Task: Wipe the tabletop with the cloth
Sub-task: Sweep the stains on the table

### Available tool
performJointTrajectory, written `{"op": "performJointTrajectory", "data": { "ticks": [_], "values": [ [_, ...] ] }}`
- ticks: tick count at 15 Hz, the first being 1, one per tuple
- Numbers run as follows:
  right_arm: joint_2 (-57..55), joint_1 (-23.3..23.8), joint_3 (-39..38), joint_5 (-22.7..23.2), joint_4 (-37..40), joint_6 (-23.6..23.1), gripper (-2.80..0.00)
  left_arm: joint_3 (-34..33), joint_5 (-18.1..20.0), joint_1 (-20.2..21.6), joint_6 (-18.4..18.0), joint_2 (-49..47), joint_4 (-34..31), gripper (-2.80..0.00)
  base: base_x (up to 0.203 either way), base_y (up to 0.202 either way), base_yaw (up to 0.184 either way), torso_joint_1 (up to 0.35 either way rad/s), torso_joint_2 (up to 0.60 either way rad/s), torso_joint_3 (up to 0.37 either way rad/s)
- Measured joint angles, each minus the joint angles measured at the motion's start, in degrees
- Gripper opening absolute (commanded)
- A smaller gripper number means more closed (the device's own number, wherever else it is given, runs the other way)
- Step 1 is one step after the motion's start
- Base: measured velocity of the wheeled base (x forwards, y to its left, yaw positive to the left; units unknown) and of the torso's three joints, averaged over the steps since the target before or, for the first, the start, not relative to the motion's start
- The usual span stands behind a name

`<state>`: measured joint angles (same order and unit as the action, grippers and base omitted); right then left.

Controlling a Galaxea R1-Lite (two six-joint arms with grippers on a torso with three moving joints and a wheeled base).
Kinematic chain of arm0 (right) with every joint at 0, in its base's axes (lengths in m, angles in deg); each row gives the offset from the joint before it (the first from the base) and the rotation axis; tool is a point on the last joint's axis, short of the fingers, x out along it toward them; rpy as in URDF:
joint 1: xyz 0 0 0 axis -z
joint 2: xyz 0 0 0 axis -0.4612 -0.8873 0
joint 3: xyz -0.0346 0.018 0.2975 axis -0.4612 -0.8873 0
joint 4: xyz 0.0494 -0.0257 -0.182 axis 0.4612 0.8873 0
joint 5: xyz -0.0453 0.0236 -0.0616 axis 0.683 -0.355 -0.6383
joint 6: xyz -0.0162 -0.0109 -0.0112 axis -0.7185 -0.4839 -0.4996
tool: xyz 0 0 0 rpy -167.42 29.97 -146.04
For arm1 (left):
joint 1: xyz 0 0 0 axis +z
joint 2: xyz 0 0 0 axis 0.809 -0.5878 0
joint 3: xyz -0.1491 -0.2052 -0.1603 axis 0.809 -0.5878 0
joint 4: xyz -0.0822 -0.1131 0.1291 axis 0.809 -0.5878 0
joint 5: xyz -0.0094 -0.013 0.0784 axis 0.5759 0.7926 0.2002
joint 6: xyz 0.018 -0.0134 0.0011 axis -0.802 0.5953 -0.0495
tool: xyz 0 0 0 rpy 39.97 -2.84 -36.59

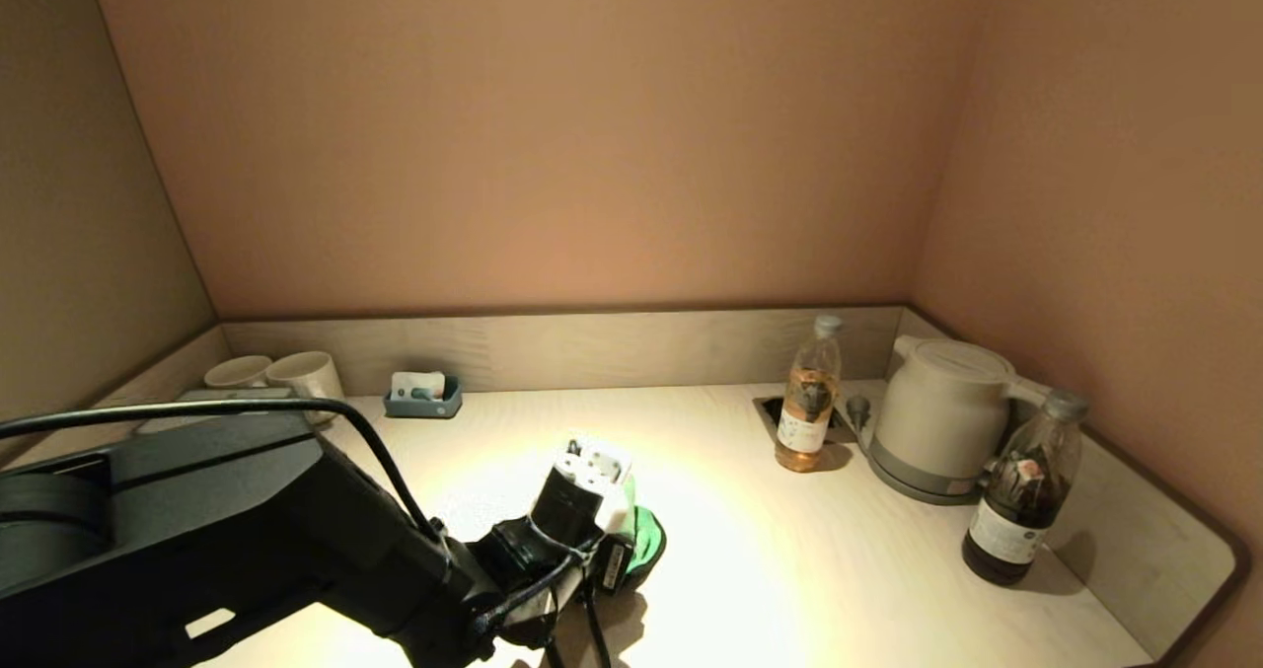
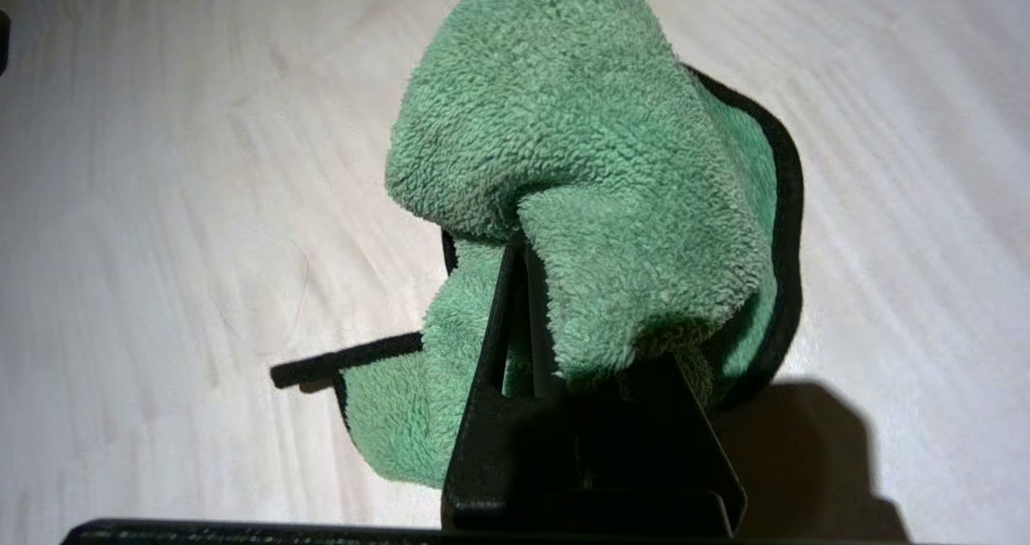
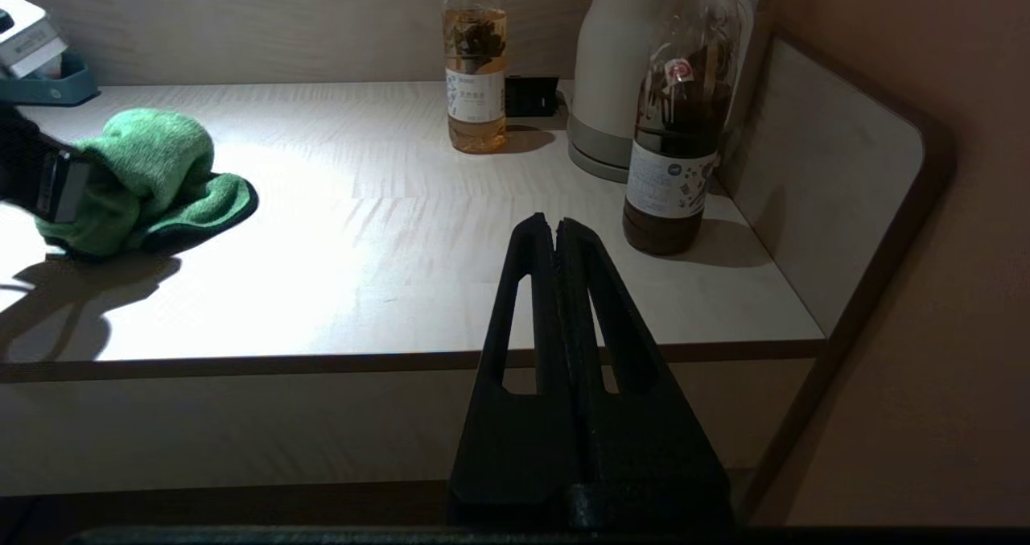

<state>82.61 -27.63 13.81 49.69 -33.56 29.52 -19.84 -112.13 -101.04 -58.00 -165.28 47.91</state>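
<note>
- Low in the head view, left of centre, the left gripper reaches in from the lower left corner and is clenched on the green cloth.
- Seen from the left wrist, the cloth is bunched into a lump with its dark-edged hem curving down one side; its long axis runs from the fingertips away toward the upper part of that frame, and its lower folds lie on the pale tabletop.
- From the right wrist view the cloth sits at the left edge of the frame, a rounded mound with a flat flap pointing toward the frame's centre.
- Parked off the table's front edge, the right gripper has its fingers pressed together on nothing.
- At the right of the head view stand a light tea bottle, a white kettle and a dark bottle, well apart from the cloth.
- At the upper left of the table are two cups and a small blue tray.
</note>
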Motion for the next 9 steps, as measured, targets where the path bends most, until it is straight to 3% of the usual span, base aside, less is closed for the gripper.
{"op": "performJointTrajectory", "data": {
  "ticks": [5, 7, 9],
  "values": [
    [0.00, 0.00, 0.00, -0.02, -0.05, 0.02, -2.80, -9.94, 0.01, -3.00, 1.38, 3.48, 0.60, -2.80, 0.000, 0.000, 0.000, 0.000, 0.00, 0.000],
    [0.00, 0.05, 0.00, -0.01, -0.07, 0.00, -2.80, -16.63, -0.62, -1.57, 3.23, 4.31, 3.12, -2.80, 0.000, 0.000, 0.000, 0.000, 0.00, 0.000],
    [0.00, 0.03, 0.00, 0.00, -0.07, 0.00, -2.80, -21.27, -2.11, 2.49, 3.86, 4.32, 7.50, -2.80, 0.000, 0.000, 0.000, 0.000, 0.00, 0.000]
  ]
}}
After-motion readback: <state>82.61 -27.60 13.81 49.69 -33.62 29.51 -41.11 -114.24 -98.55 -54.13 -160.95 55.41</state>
